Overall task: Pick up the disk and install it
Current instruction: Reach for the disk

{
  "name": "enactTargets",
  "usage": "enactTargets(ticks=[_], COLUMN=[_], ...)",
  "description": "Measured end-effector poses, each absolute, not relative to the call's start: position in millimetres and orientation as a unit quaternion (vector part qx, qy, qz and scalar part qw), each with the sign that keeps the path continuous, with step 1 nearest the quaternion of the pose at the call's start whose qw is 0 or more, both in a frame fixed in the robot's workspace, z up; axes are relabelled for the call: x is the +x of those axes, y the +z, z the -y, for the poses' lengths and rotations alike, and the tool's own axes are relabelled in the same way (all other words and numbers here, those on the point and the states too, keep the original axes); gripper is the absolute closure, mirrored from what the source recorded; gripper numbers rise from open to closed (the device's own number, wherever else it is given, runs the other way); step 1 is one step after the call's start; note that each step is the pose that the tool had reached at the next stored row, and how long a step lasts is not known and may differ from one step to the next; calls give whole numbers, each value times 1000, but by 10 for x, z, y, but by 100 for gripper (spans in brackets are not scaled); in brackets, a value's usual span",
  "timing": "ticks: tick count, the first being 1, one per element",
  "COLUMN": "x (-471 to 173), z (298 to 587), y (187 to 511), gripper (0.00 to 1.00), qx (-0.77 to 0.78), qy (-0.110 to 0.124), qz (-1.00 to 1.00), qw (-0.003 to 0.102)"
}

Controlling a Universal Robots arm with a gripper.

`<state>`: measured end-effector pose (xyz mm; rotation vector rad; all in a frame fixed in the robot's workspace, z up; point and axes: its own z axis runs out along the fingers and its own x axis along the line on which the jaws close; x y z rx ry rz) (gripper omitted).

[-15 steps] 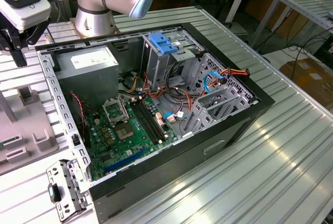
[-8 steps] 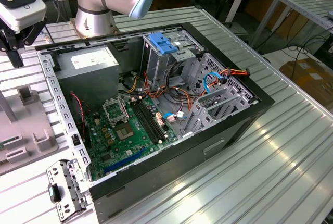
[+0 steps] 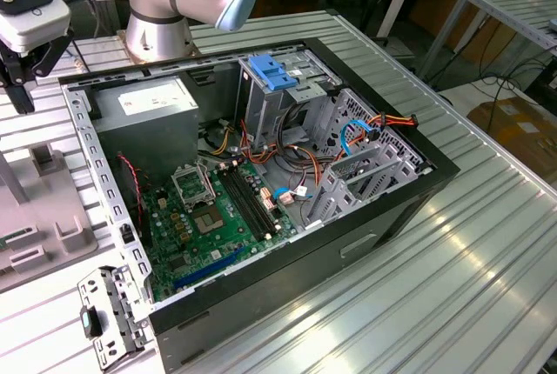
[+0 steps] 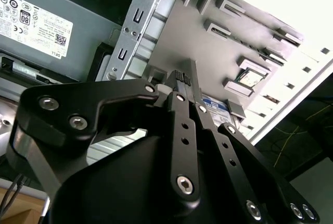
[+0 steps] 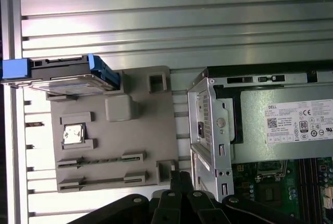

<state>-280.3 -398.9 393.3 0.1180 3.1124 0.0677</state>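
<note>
The disk (image 5: 65, 75) stands on edge at one corner of a grey fixture plate (image 5: 135, 130), showing its dark metal body and blue side rails. In the second wrist view a strip of the disk's white and blue label (image 4: 221, 105) peeks out behind the fingers (image 4: 179, 86). My gripper (image 4: 185, 75) is shut with nothing between its fingers. It hovers over the plate between the disk and the open computer case (image 3: 261, 174). In the exterior view the gripper (image 3: 22, 87) hangs at the far left above the plate (image 3: 43, 217).
The case lies open on a ribbed aluminium table (image 3: 452, 261). Inside are a grey power-supply box (image 3: 152, 104), a motherboard (image 3: 218, 217), cables and a tall metal cage with a blue latch (image 3: 274, 70). A loose metal bracket (image 3: 109, 313) lies by the case's near corner.
</note>
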Motion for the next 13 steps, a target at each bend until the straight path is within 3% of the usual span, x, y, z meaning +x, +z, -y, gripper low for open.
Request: enactTargets(ticks=[13], x=[-2889], z=[3989], y=[3933], gripper=[89], qx=[38], qy=[22], qz=[-999], qw=[13])
